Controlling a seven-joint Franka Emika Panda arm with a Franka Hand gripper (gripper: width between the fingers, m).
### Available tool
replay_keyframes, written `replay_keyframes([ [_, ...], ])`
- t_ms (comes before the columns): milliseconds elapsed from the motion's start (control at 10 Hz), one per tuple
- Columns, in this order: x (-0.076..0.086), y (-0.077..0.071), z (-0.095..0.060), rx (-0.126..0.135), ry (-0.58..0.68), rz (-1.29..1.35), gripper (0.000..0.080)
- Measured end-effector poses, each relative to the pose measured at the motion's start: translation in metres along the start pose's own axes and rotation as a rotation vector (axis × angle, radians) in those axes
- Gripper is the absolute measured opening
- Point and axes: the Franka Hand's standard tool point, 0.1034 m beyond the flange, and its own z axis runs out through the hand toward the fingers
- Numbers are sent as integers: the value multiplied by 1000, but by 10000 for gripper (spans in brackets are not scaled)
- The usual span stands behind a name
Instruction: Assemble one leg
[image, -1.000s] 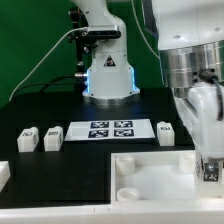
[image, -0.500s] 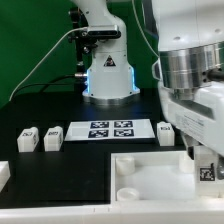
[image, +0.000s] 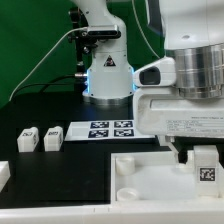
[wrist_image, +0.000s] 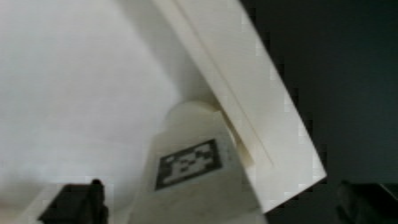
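Observation:
My gripper (image: 205, 160) hangs over the large white tray (image: 150, 172) at the exterior view's right. A small white leg (image: 205, 168) stands there with its black-and-white tag facing the camera. In the wrist view the leg (wrist_image: 192, 165) stands between my fingers, close against the tray's raised rim (wrist_image: 249, 100). One dark fingertip (wrist_image: 71, 205) shows with a narrow gap to the leg. The jaws straddle the leg and look open. Two more legs (image: 27, 139) (image: 52, 137) lie on the black table at the exterior view's left.
The marker board (image: 112, 129) lies on the table in front of the arm's base (image: 108, 75). A round socket (image: 128, 192) shows in the tray's near corner. Another white part (image: 4, 175) sits at the exterior view's left edge.
My hand has turned about its vertical axis over the tray and now covers more of the exterior view's right. The leg under it has stayed in about the same place.

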Motion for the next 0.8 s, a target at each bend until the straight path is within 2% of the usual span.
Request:
replay_keyframes([
  [100, 1, 1, 0, -4, 1, -83, 649],
  [200, 6, 5, -2, -27, 17, -318, 649],
  [300, 9, 6, -3, -28, 27, -356, 649],
  [500, 8, 5, -2, -22, 26, -242, 646],
  [600, 7, 4, -2, -19, 26, -156, 471],
  [700, 7, 4, -2, -14, 25, -58, 471],
  [800, 7, 4, -1, -9, 24, 61, 287],
])
